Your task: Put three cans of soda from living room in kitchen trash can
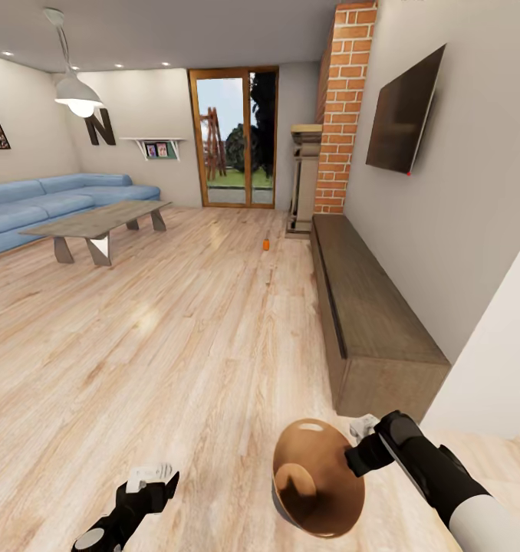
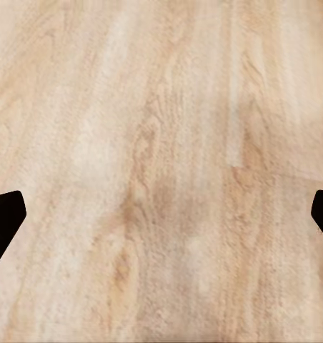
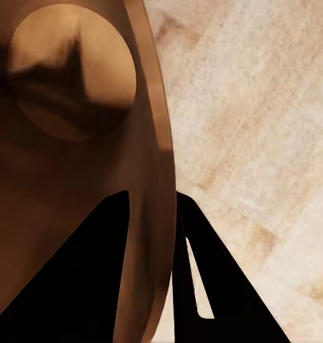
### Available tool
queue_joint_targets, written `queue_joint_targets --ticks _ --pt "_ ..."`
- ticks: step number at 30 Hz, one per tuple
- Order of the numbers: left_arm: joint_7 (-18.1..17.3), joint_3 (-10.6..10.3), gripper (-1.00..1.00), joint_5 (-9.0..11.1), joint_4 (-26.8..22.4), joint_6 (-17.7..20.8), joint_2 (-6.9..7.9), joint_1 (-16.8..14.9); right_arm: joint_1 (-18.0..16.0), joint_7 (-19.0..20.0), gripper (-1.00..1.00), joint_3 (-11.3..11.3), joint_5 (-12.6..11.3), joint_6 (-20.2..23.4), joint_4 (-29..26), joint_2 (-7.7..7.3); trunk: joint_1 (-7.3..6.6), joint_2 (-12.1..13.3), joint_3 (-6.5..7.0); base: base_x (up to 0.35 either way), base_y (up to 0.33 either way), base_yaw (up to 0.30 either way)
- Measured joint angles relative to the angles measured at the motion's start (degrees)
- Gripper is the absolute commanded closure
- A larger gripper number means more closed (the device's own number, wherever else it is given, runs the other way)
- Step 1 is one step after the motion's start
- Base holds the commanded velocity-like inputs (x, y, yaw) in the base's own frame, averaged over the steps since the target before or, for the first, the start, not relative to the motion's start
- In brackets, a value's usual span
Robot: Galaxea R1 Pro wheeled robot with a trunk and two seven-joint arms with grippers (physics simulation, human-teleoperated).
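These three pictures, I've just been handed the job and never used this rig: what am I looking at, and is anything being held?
The big picture comes from a camera on the robot's head, looking down over its two black arms. It is in a living room: blue sofa, coffee table, long dark low cabinet, wall TV, brick fireplace column.

The other two come from cameras near each gripper, looking along its fingers.

The right gripper is clamped on the rim of the trash can; its wrist picture shows the rim between the dark fingers and the copper inside.

The left gripper is open and holds nothing; its camera sees bare wood floor.

One orange soda can stands far off on the floor near the cabinet.
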Motion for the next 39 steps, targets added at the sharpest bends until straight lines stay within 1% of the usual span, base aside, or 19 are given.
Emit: queue_joint_targets --ticks 2,5,7,8,9,12,16,19,24,25,34,39 --pt "-0.1 0.1 -1.00 0.0 -1.4 0.0 0.03 0.0 0.0 0.0 1.00 0.3 0.1 -0.2 0.0 0.04 0.00 0.0 0.00 0.000 0.000 0.000" --pt "-0.2 0.1 -1.00 0.1 -3.7 0.4 0.18 0.0 0.0 -0.1 1.00 0.5 1.0 -0.6 0.0 0.03 0.00 0.0 0.00 0.004 0.000 0.000" --pt "-0.3 0.2 -1.00 0.1 -4.8 1.4 0.31 -0.1 0.0 0.0 1.00 0.5 0.7 -0.5 0.0 0.03 0.00 0.0 0.00 0.067 0.002 0.000" --pt "-0.3 0.2 -1.00 0.0 -5.3 2.3 0.37 -0.2 0.0 0.1 1.00 0.5 0.4 -0.5 0.0 0.03 0.00 0.0 0.00 0.175 0.025 0.000" --pt "-0.4 0.2 -1.00 0.0 -6.1 4.7 0.50 -0.6 0.0 0.1 1.00 0.6 0.3 -0.6 0.0 0.01 0.00 0.0 0.00 0.205 0.034 0.000" --pt "-0.5 0.1 -1.00 0.0 -7.5 8.5 0.72 -2.3 0.0 0.1 1.00 0.5 0.7 -0.7 0.0 0.01 0.00 0.0 0.00 0.248 0.048 0.000" --pt "-0.7 0.1 -1.00 0.2 -9.2 11.2 0.85 -4.0 0.0 0.2 1.00 0.6 0.5 -0.7 0.0 0.03 0.00 0.0 0.00 0.290 0.061 0.000" --pt "-1.6 0.2 -1.00 0.1 -9.5 11.8 0.86 -4.5 0.0 0.1 1.00 0.6 0.7 -0.8 -0.1 0.05 0.00 0.0 0.00 0.310 0.067 0.000" --pt "-4.0 0.3 -1.00 0.2 -8.9 12.2 0.89 -5.0 0.0 0.1 1.00 0.6 0.6 -0.7 -0.1 0.09 0.00 0.0 0.00 0.321 0.070 0.000" --pt "-4.6 0.2 -1.00 -0.1 -8.7 12.1 0.89 -5.1 0.0 0.2 1.00 0.6 0.6 -0.8 -0.1 0.10 0.00 0.0 0.00 0.325 0.072 0.000" --pt "-5.0 0.1 -1.00 -0.1 -8.6 12.0 0.87 -5.1 0.0 0.4 1.00 0.5 0.4 -0.8 -0.1 0.11 0.00 0.0 0.00 0.321 0.063 0.000" --pt "-5.0 0.2 -1.00 0.0 -8.7 12.0 0.86 -5.2 0.0 0.3 1.00 0.6 0.8 -0.9 -0.1 0.16 0.00 0.0 0.00 0.248 0.143 0.000"
